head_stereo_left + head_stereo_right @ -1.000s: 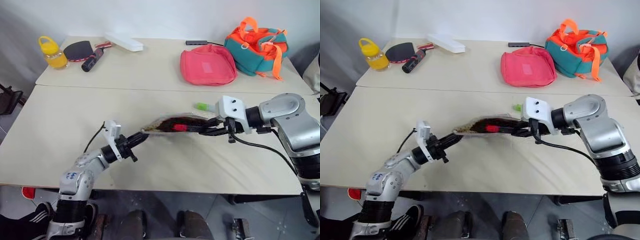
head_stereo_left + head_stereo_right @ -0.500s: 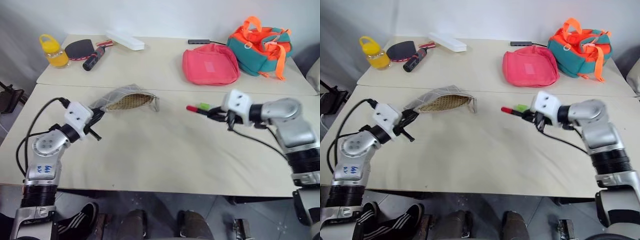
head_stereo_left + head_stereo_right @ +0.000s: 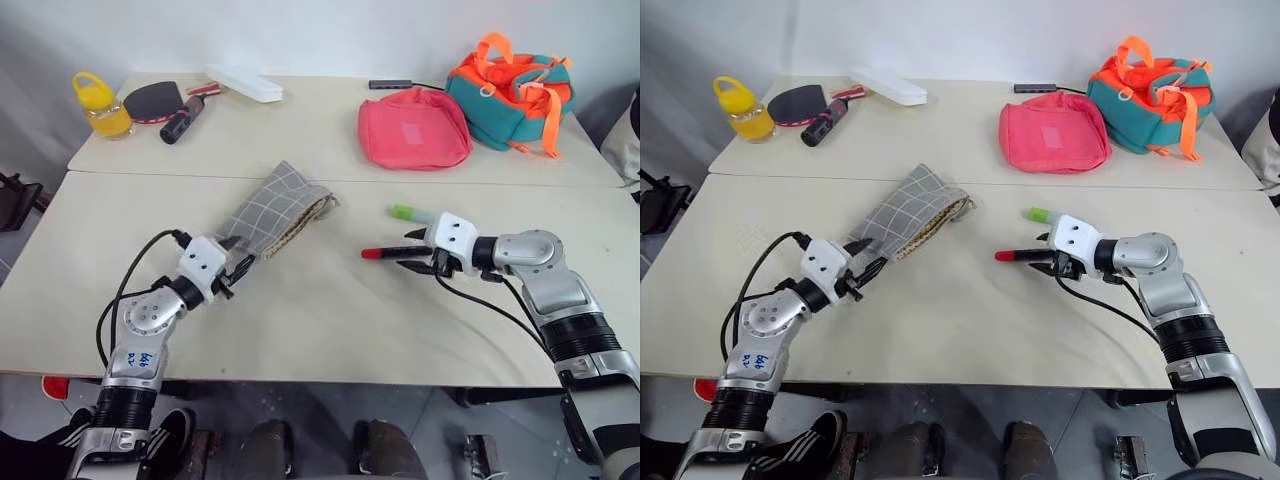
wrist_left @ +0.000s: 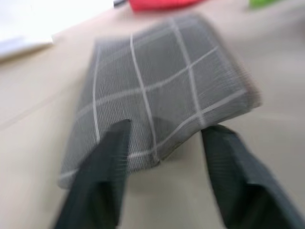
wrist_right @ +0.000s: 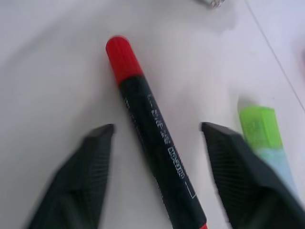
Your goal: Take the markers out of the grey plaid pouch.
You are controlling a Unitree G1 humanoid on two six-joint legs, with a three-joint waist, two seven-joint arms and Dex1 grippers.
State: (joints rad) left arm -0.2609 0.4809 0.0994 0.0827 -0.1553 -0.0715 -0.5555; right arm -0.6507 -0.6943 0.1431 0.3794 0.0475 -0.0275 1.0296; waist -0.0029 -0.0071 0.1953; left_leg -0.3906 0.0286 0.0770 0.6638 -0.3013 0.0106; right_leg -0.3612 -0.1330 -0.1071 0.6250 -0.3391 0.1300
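With both markers lying on the table [image 3: 330, 330] and the pouch [image 3: 270, 213] flat beside them, the job looks done bar retreat; handling notes anyway: the pouch is soft grey plaid fabric, light, floppy, it drapes and folds at any pinch, so take it at a corner or along the stiff zipper edge, which faces away from the left gripper [image 4: 162, 145]. That gripper has fingers spread, straddling the pouch's near corner without visibly clamping it. The red-capped marker [image 5: 152, 131] is a rigid, light, smooth plastic cylinder that will likely roll or squirt out of a hard squeeze; pinch mid-barrel across its width, not at the cap. It lies between the spread fingers of the right gripper [image 5: 155, 140], which stand clear of it on either side, nothing pinched. The green marker [image 3: 410, 213] sits just beside it, a little farther back on the table, near the right finger; same stiff, light, slippery feel I'd guess. Both markers are well apart from the pouch mouth. Risk: nudging the round barrels on pull-back, so lift straight off before swinging away
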